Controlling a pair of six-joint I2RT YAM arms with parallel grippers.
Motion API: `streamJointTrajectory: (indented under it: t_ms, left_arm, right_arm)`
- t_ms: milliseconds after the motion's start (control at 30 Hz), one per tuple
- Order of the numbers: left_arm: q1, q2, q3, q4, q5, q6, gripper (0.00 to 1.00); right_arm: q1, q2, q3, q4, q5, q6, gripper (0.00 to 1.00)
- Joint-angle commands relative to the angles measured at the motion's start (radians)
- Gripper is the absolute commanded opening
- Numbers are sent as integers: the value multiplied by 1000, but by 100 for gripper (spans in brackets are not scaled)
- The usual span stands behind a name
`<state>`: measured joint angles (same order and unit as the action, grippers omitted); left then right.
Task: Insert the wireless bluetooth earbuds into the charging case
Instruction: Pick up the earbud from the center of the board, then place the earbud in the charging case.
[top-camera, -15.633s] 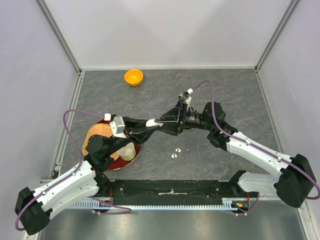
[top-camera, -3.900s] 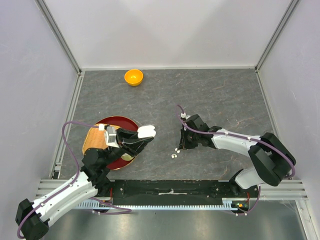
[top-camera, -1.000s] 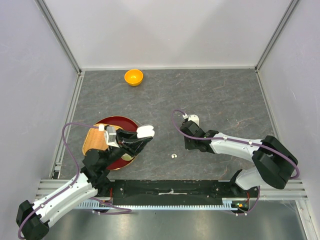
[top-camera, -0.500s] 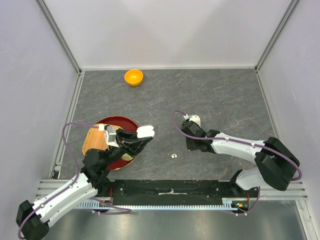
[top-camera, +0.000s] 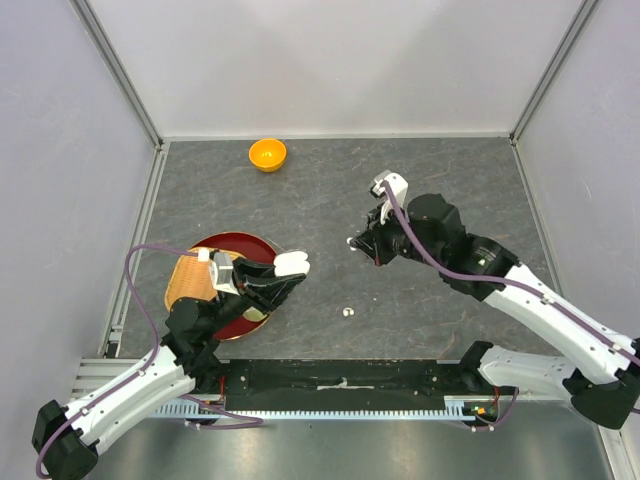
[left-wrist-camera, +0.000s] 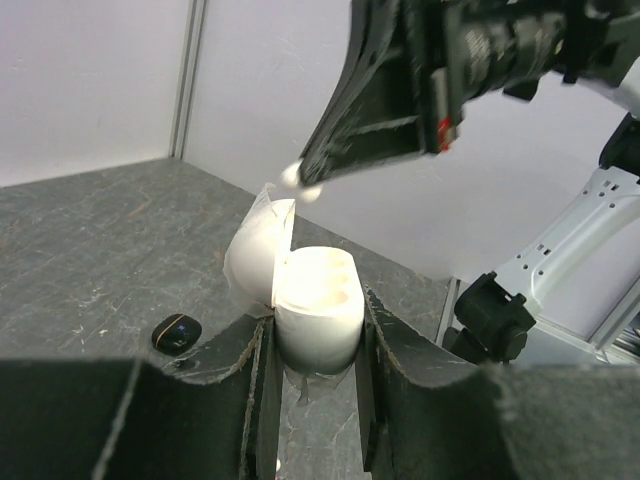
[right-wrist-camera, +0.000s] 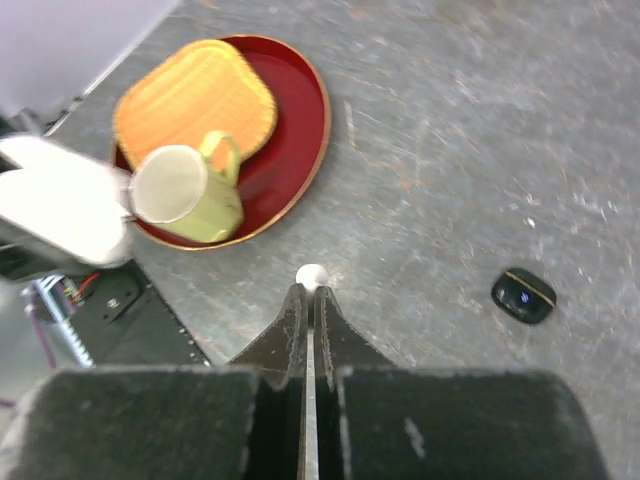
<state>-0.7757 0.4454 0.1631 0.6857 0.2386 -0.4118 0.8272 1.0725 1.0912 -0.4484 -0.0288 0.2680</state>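
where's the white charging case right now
Top view, left side: the white charging case sits lid-open in the left gripper, just right of the red plate.

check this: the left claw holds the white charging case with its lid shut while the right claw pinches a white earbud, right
Wrong on the lid: the left wrist view shows the charging case in the left claw with its lid open. The right claw does pinch a white earbud.
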Motion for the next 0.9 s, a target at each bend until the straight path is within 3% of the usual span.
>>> streamJointTrajectory:
  t_ms: [0,133,267,367,500,867]
  left_arm:
    - [-4,10,21,17,18,18,2]
    - [-4,35,36,15,57,45,2]
    - [-2,104,76,11,204,79,2]
    - [-2,167,107,35,293,79,2]
    - [-2,237,151,70,379,61,2]
    - [-2,354,220,132,531,18,2]
  right_arm:
    - [-3,-9,174,-162,-225,-160,0]
    - [-5,-20,266,-220,-478,-190,0]
    - [-3,-5,323,-223,-676,-204,0]
    - [-3,27,364,-249,-753,-228,2]
    - [3,84,401,-334,-732,-289,4]
    - [15,96,374,-322,-761,-320,6]
